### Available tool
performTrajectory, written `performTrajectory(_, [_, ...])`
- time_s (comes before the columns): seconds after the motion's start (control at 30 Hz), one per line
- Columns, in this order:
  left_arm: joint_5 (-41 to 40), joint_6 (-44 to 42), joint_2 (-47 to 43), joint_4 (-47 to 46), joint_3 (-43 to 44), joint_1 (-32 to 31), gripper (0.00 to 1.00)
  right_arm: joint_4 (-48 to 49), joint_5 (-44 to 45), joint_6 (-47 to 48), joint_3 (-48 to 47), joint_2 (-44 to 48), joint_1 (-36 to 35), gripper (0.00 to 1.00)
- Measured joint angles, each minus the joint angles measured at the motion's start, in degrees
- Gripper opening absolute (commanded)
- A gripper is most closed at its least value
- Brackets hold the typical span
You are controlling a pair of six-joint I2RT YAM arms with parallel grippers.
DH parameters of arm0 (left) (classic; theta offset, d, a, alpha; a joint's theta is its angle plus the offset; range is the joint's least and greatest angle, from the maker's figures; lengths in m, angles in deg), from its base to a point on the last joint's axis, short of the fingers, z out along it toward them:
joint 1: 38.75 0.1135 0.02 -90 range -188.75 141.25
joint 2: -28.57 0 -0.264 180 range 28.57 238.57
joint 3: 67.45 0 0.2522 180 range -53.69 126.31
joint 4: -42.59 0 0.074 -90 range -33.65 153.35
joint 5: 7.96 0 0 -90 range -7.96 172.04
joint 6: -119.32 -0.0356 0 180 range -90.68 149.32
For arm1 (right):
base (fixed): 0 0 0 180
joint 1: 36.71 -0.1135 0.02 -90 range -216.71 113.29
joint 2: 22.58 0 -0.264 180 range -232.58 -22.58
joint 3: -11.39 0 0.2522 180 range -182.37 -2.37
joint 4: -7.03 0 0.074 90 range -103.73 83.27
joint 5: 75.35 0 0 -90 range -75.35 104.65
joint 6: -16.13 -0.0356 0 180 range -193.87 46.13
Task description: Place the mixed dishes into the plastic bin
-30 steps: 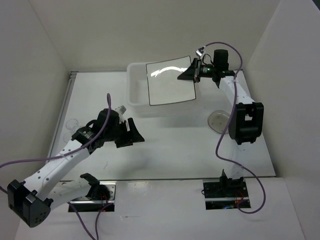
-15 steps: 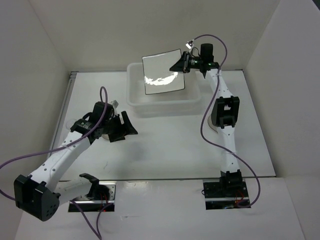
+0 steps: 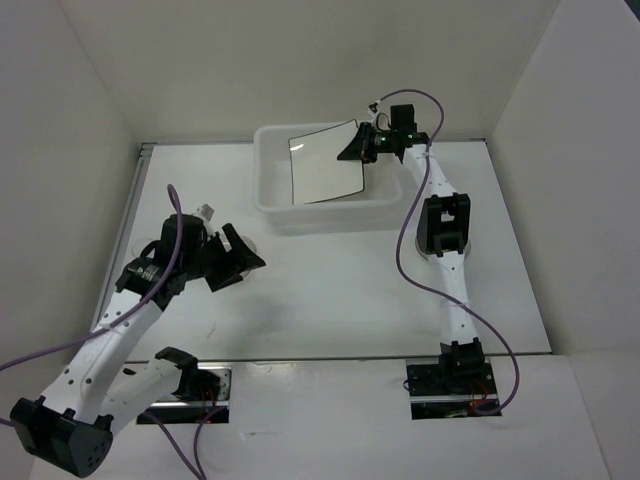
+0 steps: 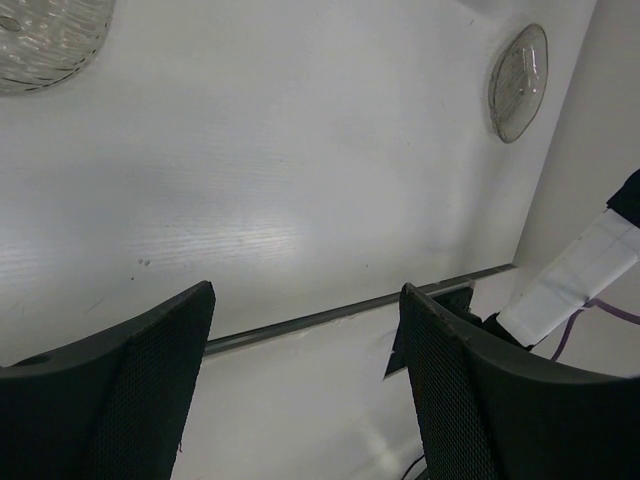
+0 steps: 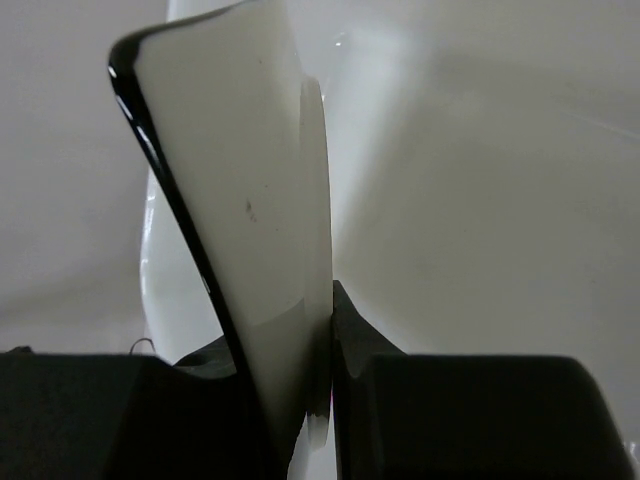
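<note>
From above, the right claw (image 3: 358, 150) grips the plate (image 3: 318, 163), which tilts over the bin (image 3: 268, 200) to its left; the left claw (image 3: 238, 262) gapes wide, empty. Left wrist: 1 dish (image 4: 40, 35) ahead-left of the claw, another dish (image 4: 518, 68) ahead-right. Right wrist: plate edge-on between the fingers (image 5: 440, 420).

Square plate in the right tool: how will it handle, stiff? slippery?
Probably rigid: the plate shows no sag though the right tool pinches only one edge. Likely slippery: its face is glossy, with a glare patch. Held tilted over the bin by that thin rim, it may pivot in the grip.
</note>
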Motion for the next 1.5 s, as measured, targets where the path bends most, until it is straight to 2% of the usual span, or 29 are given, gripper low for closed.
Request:
performTrajectory(0.27, [-0.09,1.16,-2.16,1.42,-1.09,0.55,0.82,-5.14,8.22,3.65,0.00,-0.20,-0.42,0.00])
performTrajectory(0.37, [-0.09,1.64,-3.91,2.03,-1.66,0.63,0.82,-6.27,8.57,3.39,-0.46,-0.72,-0.85,0.00])
performTrajectory(0.7, [-1.09,4.96,-11.37,5.14,-2.38,0.63,0.82,-4.15,0.90,2.71,-1.31,-4.52,-2.40,0.00])
performTrajectory(0.9, [-1.79,7.04,-14.58,6.99,-2.64,0.68,0.82,-4.17,-0.07,2.05,-3.26,-6.05,-3.72,0.28])
performTrajectory(0.93, [-1.81,7.15,-14.88,7.17,-2.64,0.68,0.82,-4.20,0.00,1.97,-3.72,-6.34,-3.89,0.35])
performTrajectory(0.97, [-1.88,7.21,-14.95,7.21,-2.64,0.68,0.82,-4.24,0.09,1.88,-4.22,-6.54,-4.02,0.66])
performTrajectory(1.0, [-1.99,7.21,-14.73,7.21,-2.64,0.68,0.82,-4.48,0.39,1.44,-4.66,-6.69,-4.13,0.76])
performTrajectory(1.13, [-1.97,7.02,-11.76,6.93,-2.64,0.68,0.82,-5.53,2.75,1.75,-7.96,-7.06,-4.09,0.97])
performTrajectory(1.17, [-1.95,6.95,-11.06,6.73,-2.67,0.68,0.82,-5.90,3.32,1.88,-8.85,-7.10,-4.02,1.00])
performTrajectory(1.5, [-3.41,5.22,-5.03,4.76,-2.69,0.68,0.82,-10.84,10.88,3.50,-18.08,-4.46,-0.63,1.00])
